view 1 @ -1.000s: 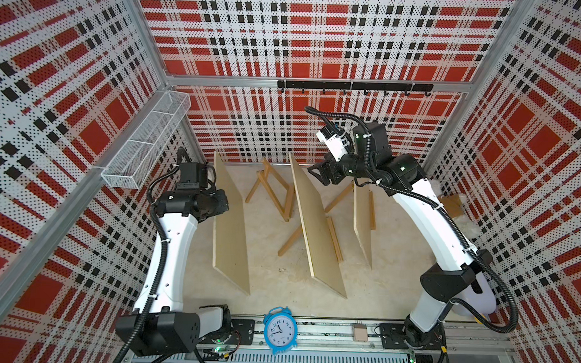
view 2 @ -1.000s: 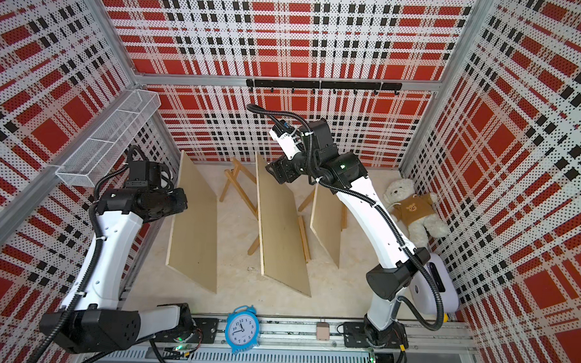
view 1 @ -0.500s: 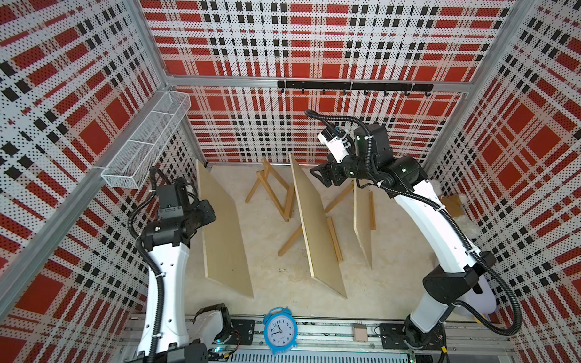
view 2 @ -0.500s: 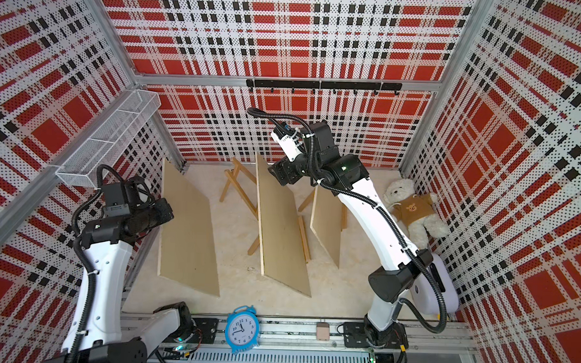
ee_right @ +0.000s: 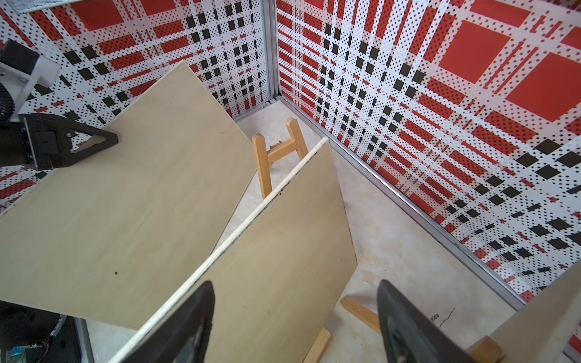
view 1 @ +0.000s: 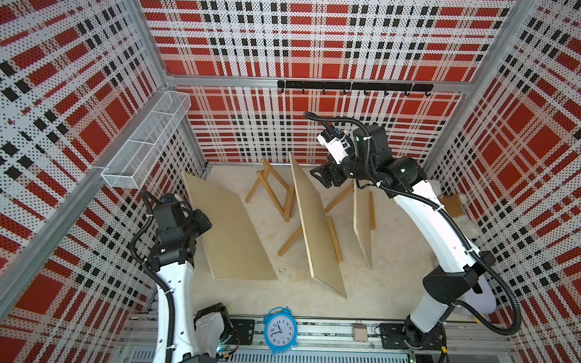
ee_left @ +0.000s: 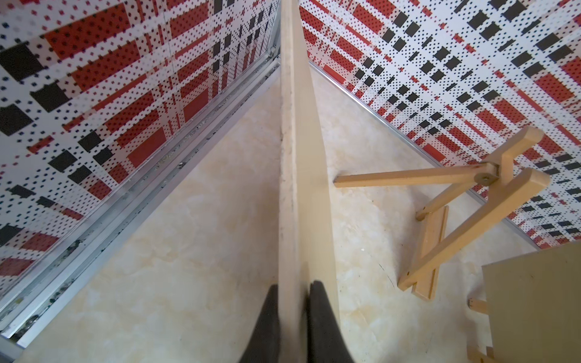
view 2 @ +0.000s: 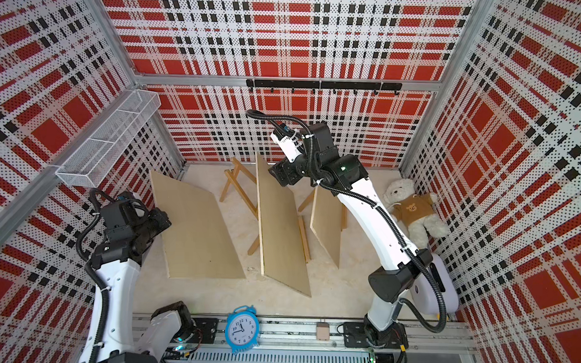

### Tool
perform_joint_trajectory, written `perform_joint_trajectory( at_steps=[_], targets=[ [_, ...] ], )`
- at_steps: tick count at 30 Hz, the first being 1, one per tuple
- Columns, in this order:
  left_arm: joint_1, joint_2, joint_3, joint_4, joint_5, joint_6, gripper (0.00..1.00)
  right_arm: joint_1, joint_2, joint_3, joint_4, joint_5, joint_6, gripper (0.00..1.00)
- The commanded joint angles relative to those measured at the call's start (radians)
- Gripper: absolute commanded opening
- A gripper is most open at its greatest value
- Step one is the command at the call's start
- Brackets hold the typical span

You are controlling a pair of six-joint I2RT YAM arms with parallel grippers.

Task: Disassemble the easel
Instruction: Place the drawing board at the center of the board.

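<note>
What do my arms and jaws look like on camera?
The left arm and right arm share white shells, black joints and black corrugated cable hoses looped alongside. The left gripper and right gripper carry matte black jaws, wedge-shaped, tapering to the tips. A green light glows on the right arm.

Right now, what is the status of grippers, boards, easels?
Left gripper shut on left board, tilted, apart from empty easel. Right gripper open at upper edge of middle board. Right board close beside.

Lab robot cell, plaid pegboard walls [view 1: 320, 40]
</note>
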Motion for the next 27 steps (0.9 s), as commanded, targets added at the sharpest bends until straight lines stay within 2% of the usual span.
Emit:
perform_joint_trajectory(
  at_steps=[1, 7, 18, 27],
  targets=[
    [0.004, 0.009, -0.076, -0.005, -0.166, 0.135, 0.0, 0.0, -0.031, -0.009, 0.038, 0.008, -0.006, 0.83],
    [0.027, -0.009, -0.111, 0.028, -0.208, 0.126, 0.0, 0.001, -0.037, -0.027, 0.047, 0.01, 0.002, 0.83],
    [0.049, 0.009, -0.145, 0.027, -0.353, 0.068, 0.0, -0.001, -0.036, -0.047, 0.056, 0.021, 0.006, 0.83],
    [0.054, 0.01, -0.153, 0.016, -0.407, 0.057, 0.0, -0.001, -0.031, -0.053, 0.061, 0.027, 0.004, 0.83]
  ],
)
